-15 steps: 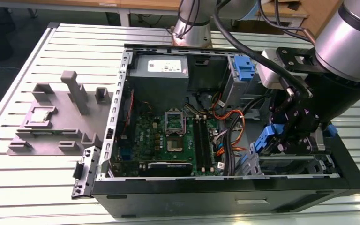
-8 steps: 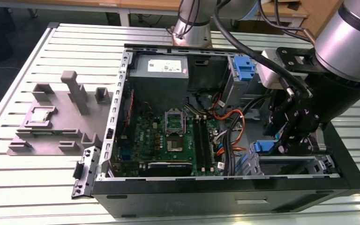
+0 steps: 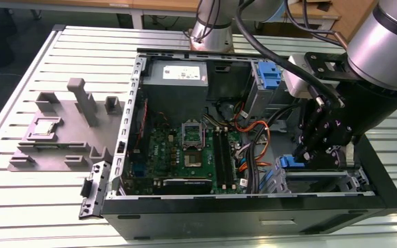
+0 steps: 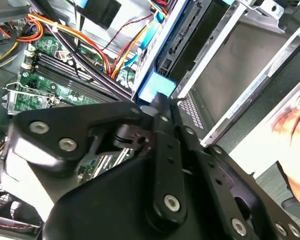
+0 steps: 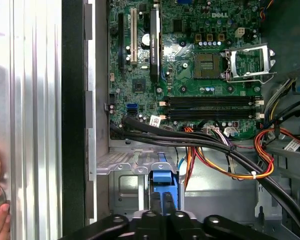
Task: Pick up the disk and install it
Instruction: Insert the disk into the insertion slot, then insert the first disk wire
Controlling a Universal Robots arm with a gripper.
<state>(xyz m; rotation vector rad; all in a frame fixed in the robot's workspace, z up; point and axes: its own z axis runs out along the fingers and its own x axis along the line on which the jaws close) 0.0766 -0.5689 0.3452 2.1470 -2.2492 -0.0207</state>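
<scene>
The disk (image 3: 291,161) sits edge-on in the drive bay at the front corner of the open computer case (image 3: 254,204), on the exterior view's right. Its blue carrier end (image 5: 163,182) pokes out of the grey metal bay. In the second wrist view the disk's dark underside and blue frame (image 4: 162,60) lie along the bay rails. My gripper (image 3: 303,159) reaches down into the case and is shut on the blue carrier end in both wrist views (image 4: 159,97) (image 5: 163,212).
The green motherboard (image 3: 188,150) and bundles of orange and black cables (image 5: 225,160) lie beside the bay. A grey power supply (image 3: 178,77) and another blue carrier (image 3: 269,72) sit at the case's far end. A grey fixture (image 3: 67,129) rests on the slatted table. A person's hand (image 4: 295,125) is close outside the case.
</scene>
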